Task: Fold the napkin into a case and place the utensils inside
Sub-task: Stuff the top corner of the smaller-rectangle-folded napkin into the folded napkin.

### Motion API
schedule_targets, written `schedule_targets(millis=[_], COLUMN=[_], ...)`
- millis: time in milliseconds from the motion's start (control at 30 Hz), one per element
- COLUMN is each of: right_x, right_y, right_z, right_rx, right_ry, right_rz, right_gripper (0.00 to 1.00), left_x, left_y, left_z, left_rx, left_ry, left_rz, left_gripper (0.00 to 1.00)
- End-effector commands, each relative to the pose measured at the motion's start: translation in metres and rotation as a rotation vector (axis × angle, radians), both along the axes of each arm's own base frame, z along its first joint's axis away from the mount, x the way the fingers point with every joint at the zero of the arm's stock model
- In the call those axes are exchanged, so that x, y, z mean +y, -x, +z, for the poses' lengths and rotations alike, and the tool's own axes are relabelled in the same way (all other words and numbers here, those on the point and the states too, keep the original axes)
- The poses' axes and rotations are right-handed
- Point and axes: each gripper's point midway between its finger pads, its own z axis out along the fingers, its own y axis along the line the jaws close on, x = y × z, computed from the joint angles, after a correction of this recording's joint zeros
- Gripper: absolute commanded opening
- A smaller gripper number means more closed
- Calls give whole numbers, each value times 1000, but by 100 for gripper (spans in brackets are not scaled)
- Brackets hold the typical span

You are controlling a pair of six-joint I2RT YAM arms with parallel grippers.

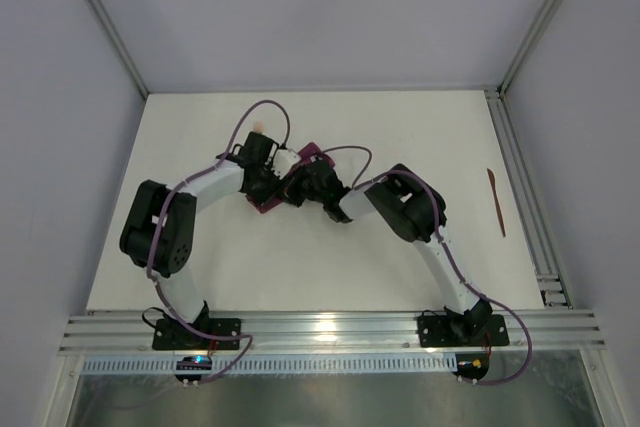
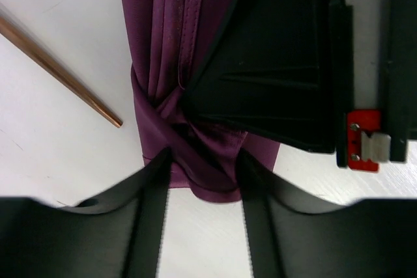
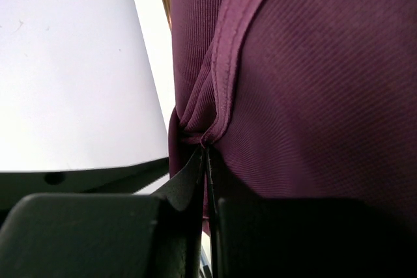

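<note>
My right claw (image 3: pixel 205 146) pinched the bunched magenta-purple cloth napkin (image 3: pixel 313 96); my left claw (image 2: pixel 203 159) straddled it, spread, thin copper-brown utensil (image 2: pixel 58 73) beside.

A flat white table top (image 1: pixel 300 267) fills the middle. Plain pale grey walls (image 1: pixel 60 147) stand at the back and on both sides. Thin silver metal bars (image 1: pixel 103 17) run up the corners. A long silver metal rail (image 1: pixel 330 332) lies along the near edge, with bright spots of light on it. A shiny grey metal sheet (image 1: pixel 350 402) sits below.
</note>
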Motion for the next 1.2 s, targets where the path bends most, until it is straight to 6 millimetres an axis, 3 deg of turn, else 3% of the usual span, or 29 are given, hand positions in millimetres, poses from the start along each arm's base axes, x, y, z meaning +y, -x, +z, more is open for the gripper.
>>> schedule_targets(millis=[0,33,133,300,500,600,667,700,767,900,933,1000,1033,1067,1100,1133,1167], right_x=[-3,-2,3,12,25,25,21,13,0,-37,-46,-68,-74,-83,-98,-105,-115], right_y=[-10,-10,-13,-19,-22,-20,-16,-12,-14,-18,-17,-23,-22,-25,-29,-31,-29], right_z=[2,3,19,44,53,41,33,29,36,69,88,99,121,127,125,135,124], right_rx=[-16,-30,-84,-184,-243,-222,-201,-191,-220,-292,-326,-374,-419,-437,-455,-483,-444], right_ry=[36,41,49,76,101,119,124,135,148,193,192,252,257,281,341,362,417], right_rz=[-28,-18,6,59,121,134,147,145,129,132,130,139,150,151,163,167,196], right_gripper=[3,3,3,3,3,3,10,23,31,45,51,52,53,53,54,56,57], left_x=[0,-4,-17,-15,-10,-4,2,6,15,17,15,13,12,11,11,10,11], left_y=[-18,-18,-9,0,-2,-8,-12,-13,-13,-9,-8,-10,-9,-10,-9,-10,-10], left_z=[6,6,13,18,7,7,7,6,3,0,-1,1,0,0,-2,-1,-2], left_rx=[-63,-62,-61,-90,-81,-101,-123,-131,-151,-150,-148,-152,-149,-146,-144,-146,-142], left_ry=[-13,7,90,102,61,36,6,-15,-54,-58,-50,-37,-34,-29,-26,-24,-23], left_rz=[19,12,-32,-70,-66,-31,-7,1,8,-8,-13,-6,-8,-8,-5,-5,0], left_gripper=[41,27,10,12,4,0,0,0,0,0,0,0,0,0,0,0,0])
